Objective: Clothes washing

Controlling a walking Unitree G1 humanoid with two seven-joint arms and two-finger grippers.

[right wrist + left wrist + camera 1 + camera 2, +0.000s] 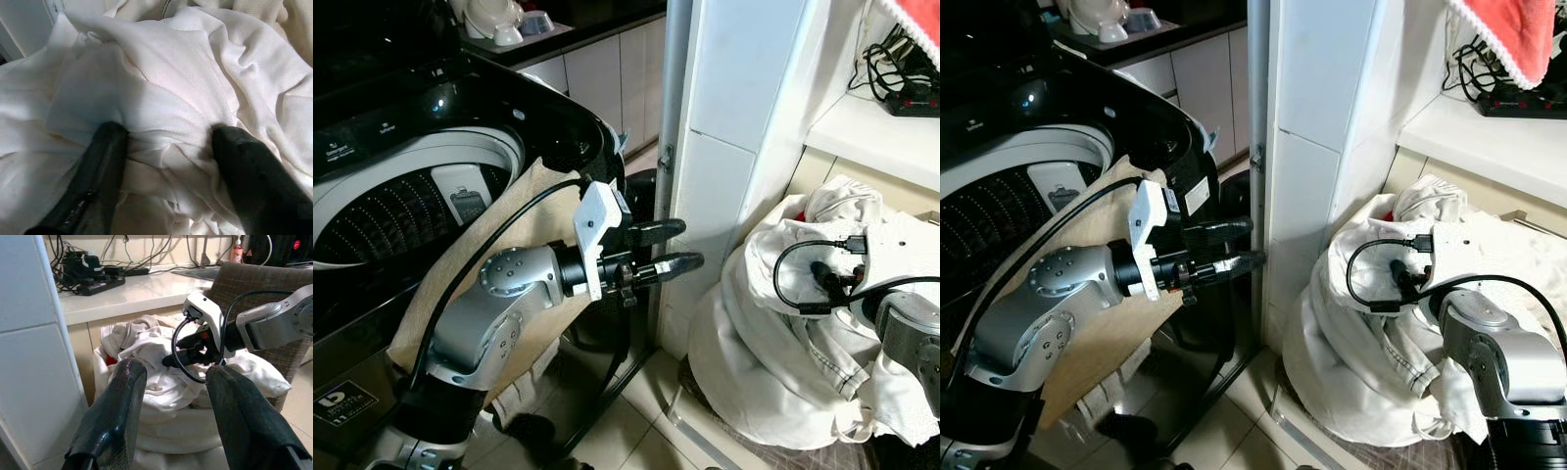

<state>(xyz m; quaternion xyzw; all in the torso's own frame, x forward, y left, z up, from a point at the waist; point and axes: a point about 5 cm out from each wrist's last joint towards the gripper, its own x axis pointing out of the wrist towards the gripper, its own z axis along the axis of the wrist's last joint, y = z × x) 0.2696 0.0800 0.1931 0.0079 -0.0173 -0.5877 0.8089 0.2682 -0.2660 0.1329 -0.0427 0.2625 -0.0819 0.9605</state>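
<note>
My right gripper (164, 169), fingers apart, presses into the heap of white laundry (773, 333) beside the tiled pillar (734, 147); nothing gripped yet. My left gripper (674, 247), also spread and empty, hovers between pile and open washing machine (421, 186), a beige cloth (509, 245) draped over its rim; loading has barely begun

- Tiled floor (636, 421), pale, along the bottom of the frame; the washing machine (401, 196) stands on it at the left.
- A heap of white laundry (773, 362) sits on a brown chair at lower right.
- White shelf (871, 132) at upper right carries a black power strip (913, 98) with tangled cables.
</note>
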